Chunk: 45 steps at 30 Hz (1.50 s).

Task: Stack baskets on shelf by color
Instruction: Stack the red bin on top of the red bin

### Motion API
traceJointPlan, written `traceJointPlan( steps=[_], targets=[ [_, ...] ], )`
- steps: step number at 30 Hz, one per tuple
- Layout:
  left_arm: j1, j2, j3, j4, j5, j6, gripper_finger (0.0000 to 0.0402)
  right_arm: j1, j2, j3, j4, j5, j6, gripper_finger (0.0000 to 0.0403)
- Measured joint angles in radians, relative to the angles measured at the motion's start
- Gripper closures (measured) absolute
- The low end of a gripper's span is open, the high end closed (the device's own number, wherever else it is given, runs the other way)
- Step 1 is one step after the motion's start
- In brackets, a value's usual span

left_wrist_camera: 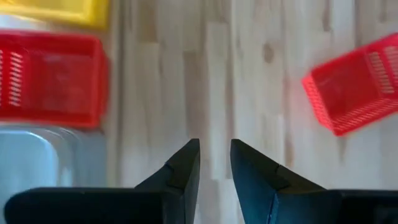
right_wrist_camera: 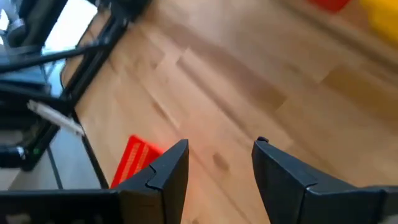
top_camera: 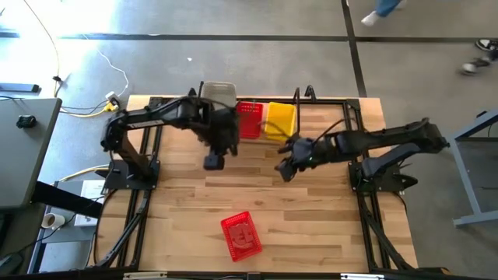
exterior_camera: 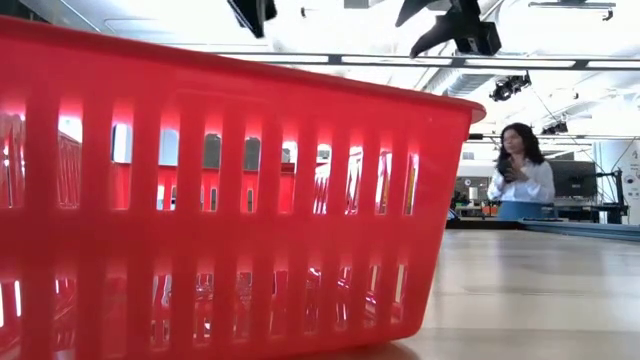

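Observation:
A loose red mesh basket [top_camera: 241,235] [exterior_camera: 220,200] rests on its base near the table's near edge, also seen in the wrist views [left_wrist_camera: 354,87] [right_wrist_camera: 140,158]. At the far edge a clear-grey basket [top_camera: 218,92] [left_wrist_camera: 37,162], a red basket [top_camera: 249,120] [left_wrist_camera: 50,78] and a yellow basket [top_camera: 280,120] [left_wrist_camera: 56,9] sit side by side on the shelf [top_camera: 310,95]. My left gripper [top_camera: 214,162] [left_wrist_camera: 214,155] hovers over bare wood just in front of the clear and red baskets, narrowly open and empty. My right gripper [top_camera: 286,169] [right_wrist_camera: 221,162] hovers in front of the yellow basket, partly open and empty.
Bare wooden tabletop [top_camera: 311,210] lies between the shelf and the loose red basket. Black frame rails [top_camera: 144,202] run along both side edges of the table. A person [exterior_camera: 520,170] stands in the room beyond the table.

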Motion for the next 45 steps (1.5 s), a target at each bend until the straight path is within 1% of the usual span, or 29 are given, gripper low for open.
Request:
traceJointPlan(
  steps=[4, 9, 12, 15, 18, 23, 26, 29, 34, 41, 45],
  targets=[
    [-0.074, -0.045, -0.059, -0.023, -0.023, -0.082, 0.0322, 0.064, 0.066, 0.000, 0.055, 0.001, 0.000, 0.0242],
    [-0.168, -0.131, -0.202, -0.019, -0.063, -0.239, 0.0322, 0.127, 0.150, 0.000, 0.168, -0.013, -0.001, 0.0242],
    [-0.226, -0.195, -0.299, -0.004, -0.099, -0.341, 0.0322, 0.149, 0.200, 0.000, 0.247, -0.036, 0.001, 0.0242],
    [-0.277, -0.258, -0.392, 0.049, -0.117, -0.443, 0.0322, 0.169, 0.248, 0.000, 0.318, -0.058, 0.004, 0.0242],
    [-0.319, -0.311, -0.467, 0.104, -0.154, -0.542, 0.0322, 0.187, 0.298, 0.000, 0.368, -0.067, 0.004, 0.0242],
    [-0.367, -0.361, -0.554, 0.111, -0.215, -0.682, 0.0322, 0.202, 0.383, -0.002, 0.446, -0.086, 0.026, 0.0242],
    [-0.383, -0.373, -0.585, 0.150, -0.224, -0.746, 0.0322, 0.201, 0.426, -0.002, 0.466, -0.110, 0.030, 0.0242],
    [-0.399, -0.372, -0.605, 0.151, -0.227, -0.778, 0.0322, 0.201, 0.471, -0.002, 0.493, -0.122, 0.030, 0.0242],
    [-0.433, -0.362, -0.613, 0.162, -0.235, -0.788, 0.0322, 0.201, 0.540, -0.002, 0.547, -0.146, 0.045, 0.0242],
    [-0.457, -0.358, -0.615, 0.160, -0.274, -0.814, 0.0322, 0.201, 0.587, -0.002, 0.580, -0.190, 0.057, 0.0242],
    [-0.460, -0.359, -0.615, 0.164, -0.276, -0.829, 0.0322, 0.201, 0.610, -0.002, 0.578, -0.199, 0.057, 0.0242]
  ],
)
